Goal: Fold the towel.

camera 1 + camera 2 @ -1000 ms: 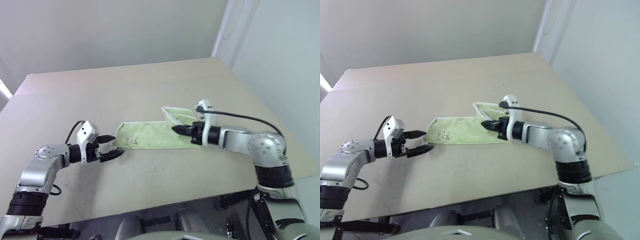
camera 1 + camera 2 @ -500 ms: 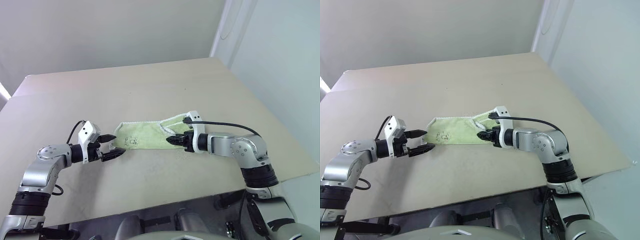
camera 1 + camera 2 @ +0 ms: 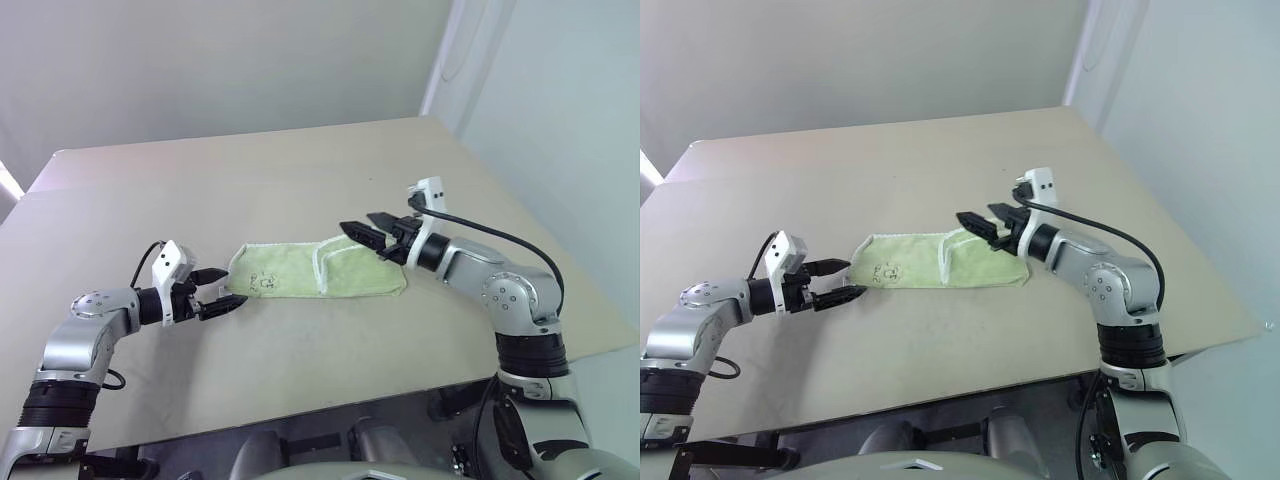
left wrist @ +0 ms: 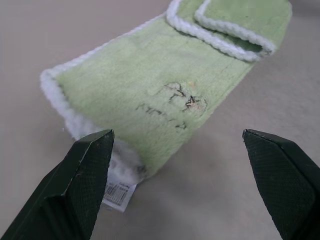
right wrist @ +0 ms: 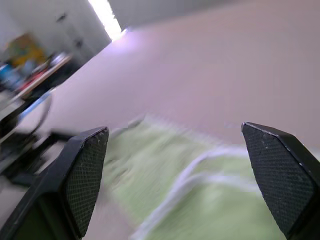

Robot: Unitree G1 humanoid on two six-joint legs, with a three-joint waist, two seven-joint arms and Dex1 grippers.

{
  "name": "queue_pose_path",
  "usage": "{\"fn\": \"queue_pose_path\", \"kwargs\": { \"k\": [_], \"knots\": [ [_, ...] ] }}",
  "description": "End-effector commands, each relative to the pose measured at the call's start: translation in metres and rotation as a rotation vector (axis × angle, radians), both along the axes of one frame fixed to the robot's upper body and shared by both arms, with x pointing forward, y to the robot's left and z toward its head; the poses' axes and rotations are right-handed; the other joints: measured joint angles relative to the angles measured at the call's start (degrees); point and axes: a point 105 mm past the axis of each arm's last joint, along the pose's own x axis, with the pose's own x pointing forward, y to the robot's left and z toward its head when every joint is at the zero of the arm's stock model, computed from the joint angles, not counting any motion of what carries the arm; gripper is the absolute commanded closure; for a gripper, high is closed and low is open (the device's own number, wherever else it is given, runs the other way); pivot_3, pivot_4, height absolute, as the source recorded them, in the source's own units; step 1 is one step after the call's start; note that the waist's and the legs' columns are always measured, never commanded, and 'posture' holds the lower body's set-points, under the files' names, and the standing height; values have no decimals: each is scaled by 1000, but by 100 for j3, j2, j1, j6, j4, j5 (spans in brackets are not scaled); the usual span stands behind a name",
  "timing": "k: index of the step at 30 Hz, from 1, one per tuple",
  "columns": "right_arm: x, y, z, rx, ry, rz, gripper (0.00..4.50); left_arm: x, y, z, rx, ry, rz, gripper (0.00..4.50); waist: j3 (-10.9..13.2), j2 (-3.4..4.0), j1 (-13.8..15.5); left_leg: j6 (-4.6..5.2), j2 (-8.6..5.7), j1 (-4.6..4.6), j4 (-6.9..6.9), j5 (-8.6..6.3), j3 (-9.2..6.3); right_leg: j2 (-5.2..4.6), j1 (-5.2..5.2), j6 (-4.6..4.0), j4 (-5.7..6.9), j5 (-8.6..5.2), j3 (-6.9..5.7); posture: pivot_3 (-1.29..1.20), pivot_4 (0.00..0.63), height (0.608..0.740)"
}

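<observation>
Left eye view is showing the towel (image 3: 318, 271) lying flat on the tan table (image 3: 300, 180), partway folded: its right end is doubled back over the middle, so a white stitched edge is running across the cloth near its centre. The left part is showing the small dark logo (image 3: 262, 284), and a white tag (image 4: 119, 190) is sticking out at the left end.

The left gripper (image 3: 225, 292) is hovering low over the table just beside the towel's left end, its two black fingers standing apart with nothing between them. In the left wrist view the fingers are framing the logo and the tag, and they are not touching the cloth.

The right gripper (image 3: 362, 231) is hanging above the far right part of the towel, pointing toward the robot's left, its fingers spread wide and gripping nothing. The right wrist view is looking along the folded cloth between those parted fingers (image 5: 82, 180).
</observation>
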Motion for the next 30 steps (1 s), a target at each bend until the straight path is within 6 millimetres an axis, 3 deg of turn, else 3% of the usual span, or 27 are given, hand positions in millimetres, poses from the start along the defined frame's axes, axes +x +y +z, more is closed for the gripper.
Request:
{"fn": "queue_pose_path", "kwargs": {
  "k": [1, 9, 13, 16, 18, 23, 27, 30],
  "knots": [
    [7, 3, -16, -103, -52, -18, 21, 5, 8, 18, -33, 6, 39, 112, 0, -1, -19, 0, 0, 3, 0, 0, 1, 1, -1, 0, 7, 0, 1, 0, 0, 740],
    [11, 29, -68, -244, -26, 15, 21, 3, 12, 15, -40, 82, 83, 112, -1, -2, -44, -1, 2, 12, 4, 1, -2, 8, -3, -4, 31, -2, 4, 0, 0, 740],
    [19, 23, -105, -425, -7, -36, 21, 1, 11, 15, -42, 84, 86, 112, -4, -7, -36, -1, 1, 11, 8, 1, -2, 6, -1, -4, 31, -2, 4, 0, 0, 740],
    [23, 18, -114, -468, -9, -65, 21, 2, 11, 16, -64, 94, 101, 112, -14, -22, -41, -2, 1, 25, 13, 1, -2, 5, 13, -4, 33, -1, 4, 0, 0, 740],
    [25, 17, -110, -458, -29, -67, 21, 3, 11, 18, -90, 113, 119, 112, -16, -26, -30, -2, 0, 56, 14, 1, -2, 5, 42, -6, 33, -4, 4, 0, 0, 740],
    [27, 20, -77, -329, -86, -64, 21, 9, 18, 19, -109, 170, 192, 112, -14, -25, -15, -2, 0, 94, 25, 1, -5, 5, 81, -10, 32, -24, 5, 0, 0, 740],
    [22, 25, -34, -167, -143, -53, 4, 31, 30, 29, -279, 227, 357, 56, -13, -25, -5, -2, 0, 86, 31, 1, -10, 6, 77, 9, 37, -12, 4, 0, 0, 740],
    [21, 24, -29, -155, -133, -66, 4, 39, 32, 31, -346, 283, 417, 56, -15, -28, -29, -2, 0, 87, 26, 0, -10, 6, 76, 4, 37, -6, 4, 0, 0, 740]
  ]
}}
